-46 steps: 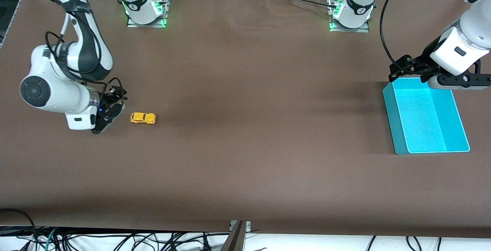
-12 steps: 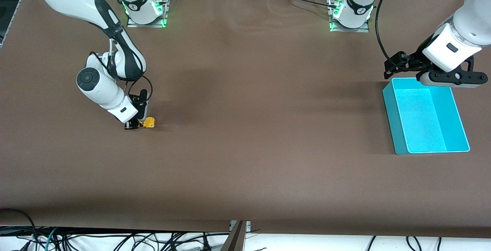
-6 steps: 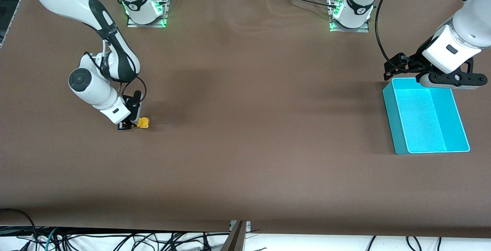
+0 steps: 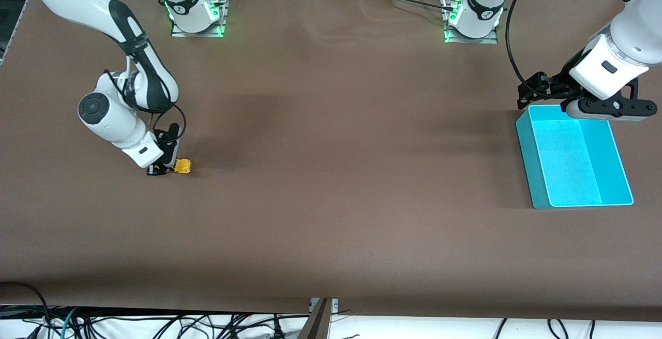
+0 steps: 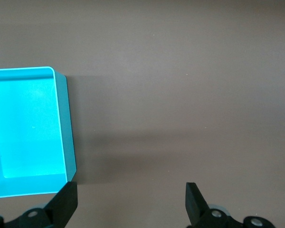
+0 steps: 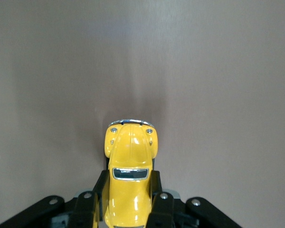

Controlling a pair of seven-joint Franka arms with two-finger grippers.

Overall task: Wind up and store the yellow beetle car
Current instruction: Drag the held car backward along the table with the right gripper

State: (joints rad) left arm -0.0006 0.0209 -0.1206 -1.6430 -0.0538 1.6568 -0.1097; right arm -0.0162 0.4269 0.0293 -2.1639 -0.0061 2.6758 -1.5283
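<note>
Two arms here, only one busy. Right gripper [image 4: 164, 169] is down at the table [image 4: 331, 225] toward the right arm's end, fingers clamped on the flanks of the car [image 4: 183, 166] — the right wrist view shows the car [image 6: 129, 183] pinched between the pads with its nose sticking out ahead. It looks like the wheels are on or just at the surface, though I can't tell for sure. That low grip makes sense if the plan is to drag it backward and load the pull-back spring — holding by the sides leaves the wheels free to roll.

Left gripper [image 4: 579, 102] waits over the edge of the bin [image 4: 526, 152] farthest from the front camera, fingers spread with nothing between them — the left wrist view shows both fingers [image 5: 196, 202] wide apart above bare table beside the bin [image 5: 66, 128]. My guess is it's parked there to catch the car or drop it in.
</note>
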